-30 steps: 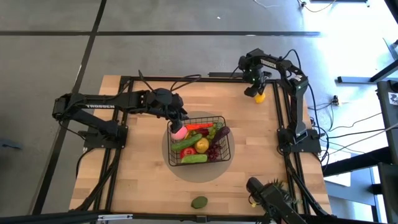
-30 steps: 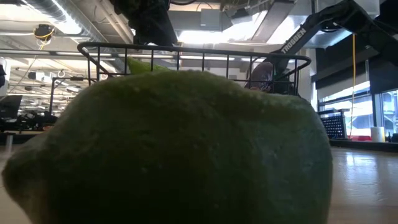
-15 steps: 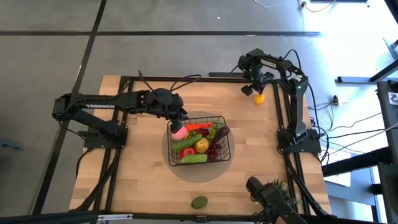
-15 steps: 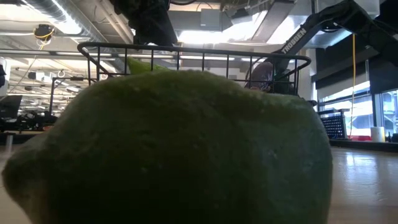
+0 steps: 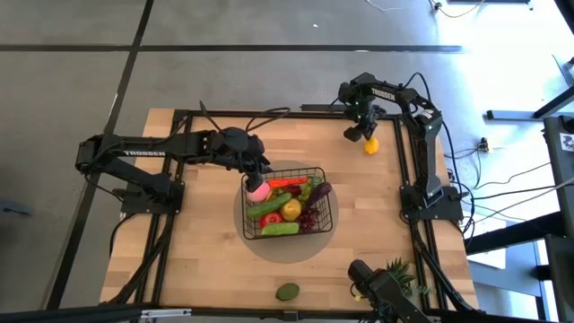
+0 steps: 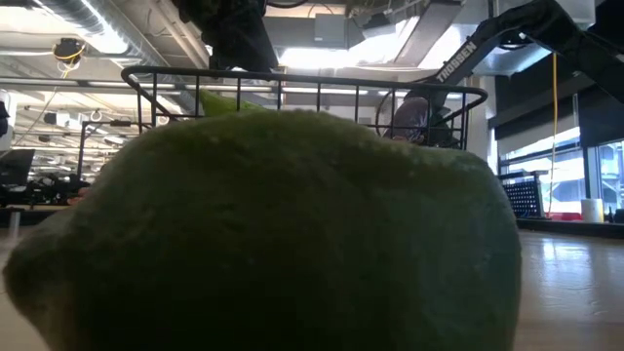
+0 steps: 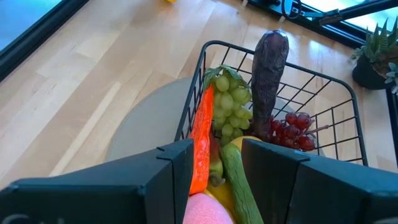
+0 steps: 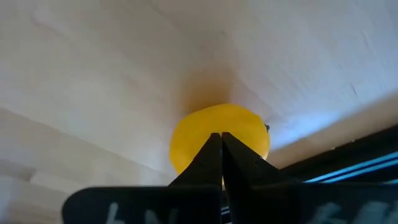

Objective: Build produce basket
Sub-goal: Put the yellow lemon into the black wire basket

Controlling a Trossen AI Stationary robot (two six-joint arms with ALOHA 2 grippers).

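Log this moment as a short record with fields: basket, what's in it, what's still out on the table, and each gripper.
basket: black wire basket at the table's middle
contents: pink peach, eggplant, green grapes, dark red grapes, chilli, cucumber
outside: yellow lemon near the far right corner; green lime at the near edge
left gripper: open, over the peach at the basket's left side
right gripper: shut, right beside the lemon, not holding it

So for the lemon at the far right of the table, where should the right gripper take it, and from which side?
Across its round middle, from straight above. The lemon lies loose on the bare table, so nothing blocks a top-down approach. The right gripper, fingers shut, would first need to open.
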